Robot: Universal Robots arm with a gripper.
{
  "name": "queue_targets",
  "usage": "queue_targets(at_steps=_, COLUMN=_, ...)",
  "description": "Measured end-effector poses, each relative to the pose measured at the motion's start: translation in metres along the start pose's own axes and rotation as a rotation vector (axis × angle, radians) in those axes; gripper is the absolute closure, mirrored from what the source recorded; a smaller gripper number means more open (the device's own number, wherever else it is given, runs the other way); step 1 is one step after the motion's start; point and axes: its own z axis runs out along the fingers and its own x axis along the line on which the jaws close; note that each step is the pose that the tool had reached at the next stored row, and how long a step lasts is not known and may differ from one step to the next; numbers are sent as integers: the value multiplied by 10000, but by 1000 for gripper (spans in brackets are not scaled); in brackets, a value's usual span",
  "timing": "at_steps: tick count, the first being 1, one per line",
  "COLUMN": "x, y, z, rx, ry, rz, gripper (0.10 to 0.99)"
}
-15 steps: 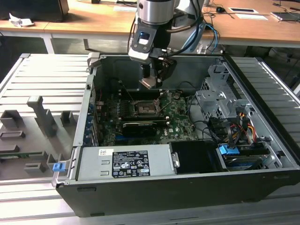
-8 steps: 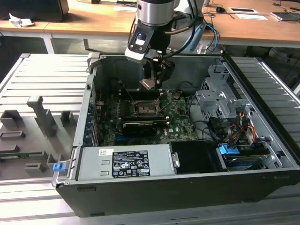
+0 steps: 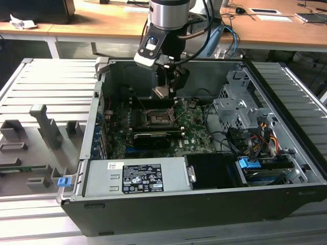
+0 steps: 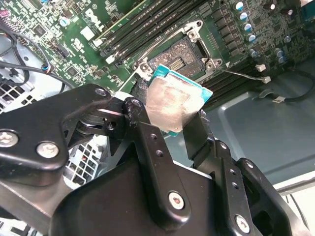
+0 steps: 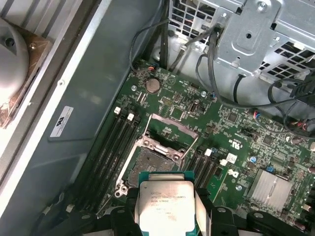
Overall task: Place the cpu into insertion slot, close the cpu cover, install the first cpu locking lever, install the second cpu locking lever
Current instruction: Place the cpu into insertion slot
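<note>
Black fingers (image 4: pixel 147 142) of the gripper (image 4: pixel 172 110) pinch two opposite edges of the cpu (image 4: pixel 174 98), so the jaws are parted just by the chip's width. The chip covers the pads' contact faces. Its near edge is cut off in the first wrist view. Below the gripper, apart from the chip, lies the insertion slot (image 5: pixel 155 164), its pin field partly hidden behind the chip. The cpu cover (image 5: pixel 177 125) stands raised at the slot's far side.

Silver-grey cpu (image 5: pixel 166 206), teal-edged; green motherboard (image 5: pixel 236 147); black insertion slot (image 5: pixel 153 164).
</note>
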Motion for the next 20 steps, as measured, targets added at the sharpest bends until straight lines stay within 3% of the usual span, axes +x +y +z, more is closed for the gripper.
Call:
queue_targets(at_steps=8, x=0, y=-1, z=19, rx=4, ry=-13, rz=246, gripper=549)
queue_targets(at_steps=20, x=-2, y=-9, z=92, rx=-17, ry=-174, rz=2488, gripper=549)
